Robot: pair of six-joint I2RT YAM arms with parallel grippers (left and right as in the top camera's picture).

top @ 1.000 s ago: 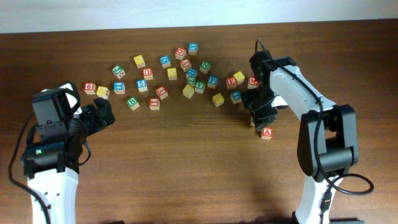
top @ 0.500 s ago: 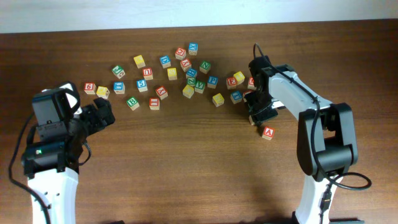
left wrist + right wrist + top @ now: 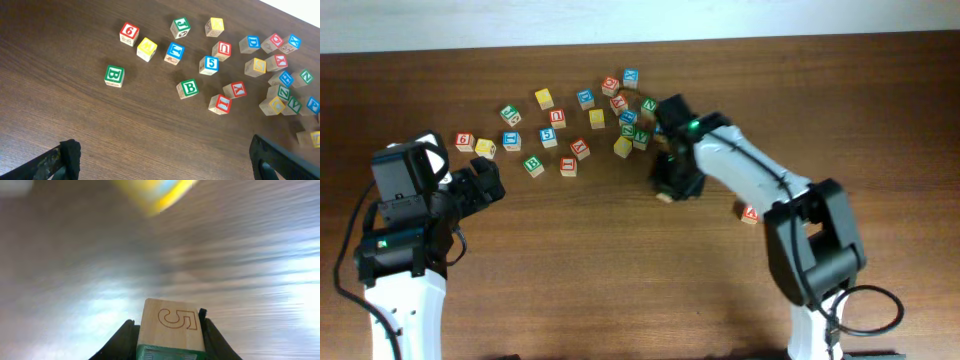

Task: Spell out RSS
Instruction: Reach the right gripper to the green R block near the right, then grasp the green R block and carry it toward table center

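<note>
At 8 o'clock of the overhead view the left gripper [image 3: 488, 186] is held over the bare table [image 3: 620, 290], its fingers [image 3: 67, 159] spread wide with nothing between them. Just past them, in the left wrist view, a green B block [image 3: 114, 75] is seen alone toward 10 o'clock. A second green B block [image 3: 188, 88] lies nearer the middle, well apart from the first.

Near the table's centre the right gripper [image 3: 672, 186] is clenched on a wooden block [image 3: 171, 325]. The block is pinched by two opposite sides, and its upper face is marked with an outlined 5. Whether the block touches the table cannot be told. A blurred yellow shape [image 3: 150, 192] is seen beyond it. A lone red block [image 3: 749, 213] is found at 4 o'clock of that gripper, beside the arm.

Farther off, toward 12 o'clock, the scattered blocks [image 3: 557, 118] are spread in a loose band, and the right gripper is placed at its near edge.
</note>
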